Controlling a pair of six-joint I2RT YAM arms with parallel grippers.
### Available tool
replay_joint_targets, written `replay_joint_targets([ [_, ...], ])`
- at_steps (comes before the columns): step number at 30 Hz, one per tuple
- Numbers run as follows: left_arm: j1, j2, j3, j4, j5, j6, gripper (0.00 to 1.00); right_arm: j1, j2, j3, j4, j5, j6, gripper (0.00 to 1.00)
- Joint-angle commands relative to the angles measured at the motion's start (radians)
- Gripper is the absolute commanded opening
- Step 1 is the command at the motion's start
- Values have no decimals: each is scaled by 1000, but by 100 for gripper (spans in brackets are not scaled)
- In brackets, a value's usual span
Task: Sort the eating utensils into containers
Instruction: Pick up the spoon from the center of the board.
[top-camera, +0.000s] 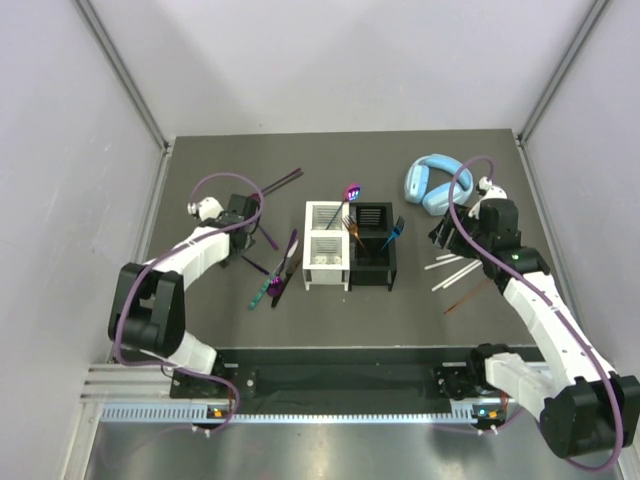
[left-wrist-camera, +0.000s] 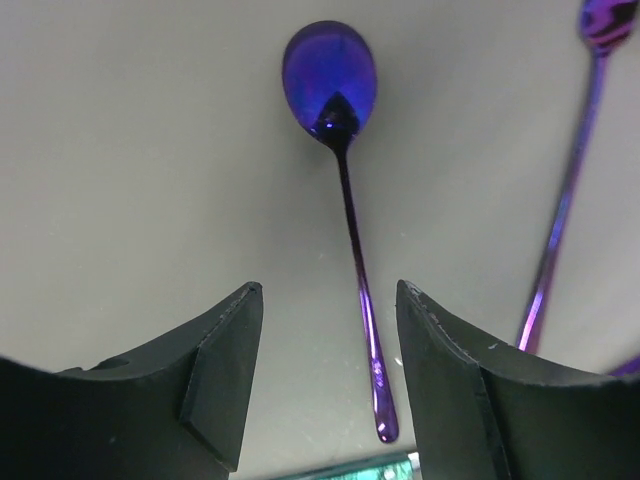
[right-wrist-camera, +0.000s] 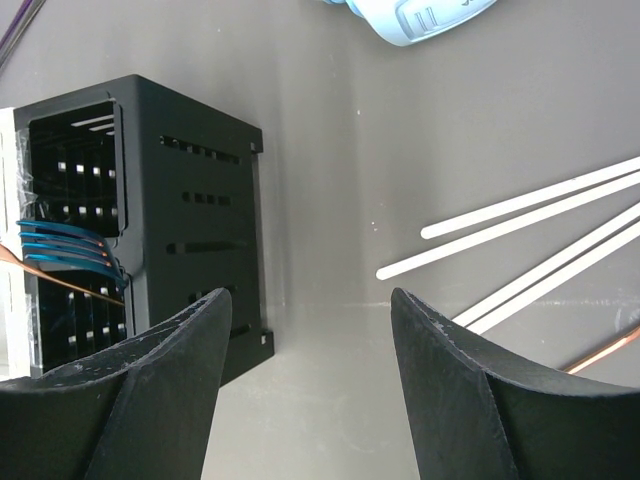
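A purple-blue spoon (left-wrist-camera: 331, 74) lies flat on the table, and its thin handle runs down between the fingers of my left gripper (left-wrist-camera: 330, 292), nearer the right finger. That gripper (top-camera: 250, 222) is open and holds nothing. Another purple utensil (left-wrist-camera: 566, 196) lies to the right, and a green-handled knife (top-camera: 265, 291) lies nearer the front. The white container (top-camera: 327, 246) and the black container (top-camera: 373, 247) stand side by side mid-table. A blue fork (right-wrist-camera: 68, 250) and a copper utensil (right-wrist-camera: 62, 277) lean in the black container (right-wrist-camera: 190, 195). My right gripper (right-wrist-camera: 308, 300) hovers open and empty between that container and the white sticks (right-wrist-camera: 528, 205).
Light-blue headphones (top-camera: 436, 180) lie at the back right, just past my right gripper (top-camera: 446, 236). A brown stick (top-camera: 468, 297) lies in front of the white sticks (top-camera: 450, 264). Two dark purple sticks (top-camera: 284, 181) lie behind the left gripper. A purple spoon (top-camera: 352, 191) leans in the white container.
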Motion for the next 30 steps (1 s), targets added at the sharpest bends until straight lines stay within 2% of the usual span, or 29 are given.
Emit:
replay_joint_targets([
  [1, 27, 35, -8, 36, -12, -17, 61, -8, 4, 3, 37, -4, -16, 66],
  [12, 78, 87, -6, 85, 9, 6, 59, -10, 15, 9, 31, -4, -20, 66],
  [30, 113, 202, 107, 70, 46, 44, 56, -10, 16, 14, 26, 2, -22, 65],
])
